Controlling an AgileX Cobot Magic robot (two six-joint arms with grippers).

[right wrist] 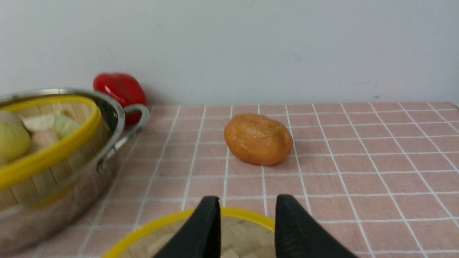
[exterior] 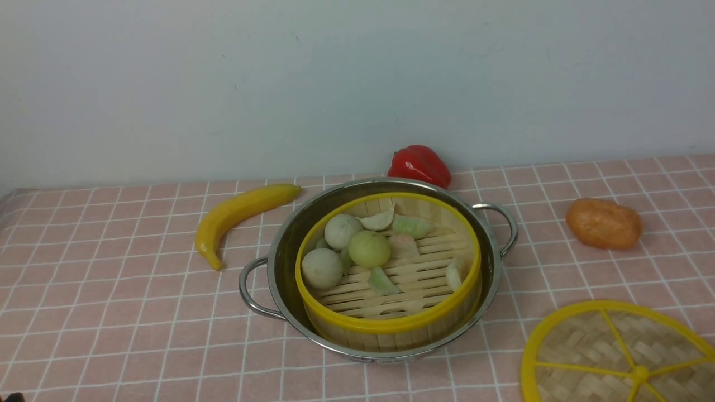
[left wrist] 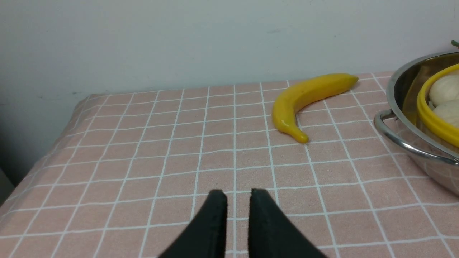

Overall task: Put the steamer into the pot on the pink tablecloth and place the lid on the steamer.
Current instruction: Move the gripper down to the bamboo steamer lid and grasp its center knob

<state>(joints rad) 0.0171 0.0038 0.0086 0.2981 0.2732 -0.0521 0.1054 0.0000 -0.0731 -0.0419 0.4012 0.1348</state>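
The steamer (exterior: 385,325), a bamboo basket with yellow rims, sits inside the shiny pot (exterior: 279,262) on the pink tablecloth (exterior: 111,312), with several buns and dumplings in it. The lid (exterior: 592,346), a flat woven disc with yellow spokes, lies on the cloth at the near right. In the right wrist view my right gripper (right wrist: 247,200) hangs open just over the lid's far rim (right wrist: 150,225), with nothing between its fingers. My left gripper (left wrist: 238,195) hovers over bare cloth left of the pot (left wrist: 412,143), its fingers a narrow gap apart and empty. Neither arm shows clearly in the front view.
A yellow banana (exterior: 234,215) lies left of the pot. A red pepper (exterior: 420,164) sits behind it by the wall. An orange lump (exterior: 603,223) rests to the pot's right, beyond the lid. The pot's wire handles (exterior: 248,290) stick out on both sides.
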